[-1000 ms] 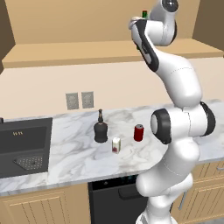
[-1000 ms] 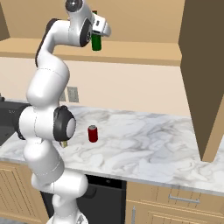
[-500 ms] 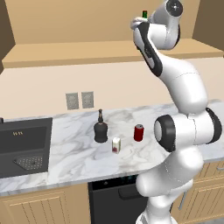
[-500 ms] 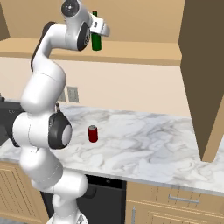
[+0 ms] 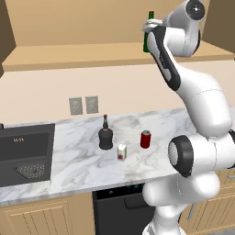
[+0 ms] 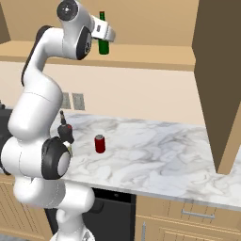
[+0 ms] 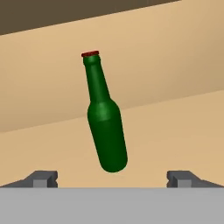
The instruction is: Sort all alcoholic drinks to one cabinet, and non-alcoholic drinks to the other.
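The slim green bottle with a red cap stands free on the tan floor of the open wall cabinet, high above the counter. My gripper is open just in front of it, one fingertip on each side and neither touching the glass. From the base, the bottle shows partly behind my hand. Down on the marble counter stand the squat black bottle, the red can and the small white carton, close together. The can is to the right of my arm.
A dark sink is set into the counter at the left. Two wall outlets sit on the backsplash. A cabinet door stands open at the right. A dark dishwasher front lies below the counter edge.
My hand has drawn back a little from the green bottle, which stays upright on the cabinet floor. The things on the counter have not moved.
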Tool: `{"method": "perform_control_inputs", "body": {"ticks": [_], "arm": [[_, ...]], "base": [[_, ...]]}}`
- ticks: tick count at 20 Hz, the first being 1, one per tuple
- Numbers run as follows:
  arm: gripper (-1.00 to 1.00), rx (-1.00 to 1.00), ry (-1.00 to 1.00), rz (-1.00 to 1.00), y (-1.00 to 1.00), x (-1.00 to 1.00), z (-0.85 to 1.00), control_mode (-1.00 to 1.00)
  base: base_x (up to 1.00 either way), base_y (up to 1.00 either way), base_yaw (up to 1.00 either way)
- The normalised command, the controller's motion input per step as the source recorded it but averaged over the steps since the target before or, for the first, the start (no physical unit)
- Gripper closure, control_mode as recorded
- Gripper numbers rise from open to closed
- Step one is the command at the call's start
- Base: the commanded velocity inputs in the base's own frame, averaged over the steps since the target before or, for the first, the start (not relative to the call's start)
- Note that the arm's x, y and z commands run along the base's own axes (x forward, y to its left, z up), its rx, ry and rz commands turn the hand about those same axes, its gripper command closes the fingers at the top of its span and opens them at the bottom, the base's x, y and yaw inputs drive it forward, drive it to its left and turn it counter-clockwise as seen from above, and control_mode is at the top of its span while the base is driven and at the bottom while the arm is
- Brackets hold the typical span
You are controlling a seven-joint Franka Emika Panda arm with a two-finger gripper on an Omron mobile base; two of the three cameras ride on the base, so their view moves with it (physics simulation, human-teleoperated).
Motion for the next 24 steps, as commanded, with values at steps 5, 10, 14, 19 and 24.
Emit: {"method": "perform_control_inputs", "body": {"ticks": [5, 10, 14, 19, 24], "arm": [[-1.0, 0.0, 0.0, 0.0, 0.0, -0.67, -0.08, -1.0], [-1.0, 0.0, 0.0, 0.0, 0.0, -0.68, -0.1, -1.0], [-1.0, 0.0, 0.03, 0.0, 0.0, -0.64, -0.14, -1.0], [-1.0, 0.0, 0.06, 0.0, 0.03, -0.59, -0.18, -1.0], [-1.0, 0.0, 0.07, 0.02, 0.1, -0.5, -0.23, -1.0]], "base": [[0.0, 0.0, 0.0], [0.0, 0.0, 0.0], [0.0, 0.0, 0.0], [0.0, 0.0, 0.0], [0.0, 0.0, 0.0]]}}
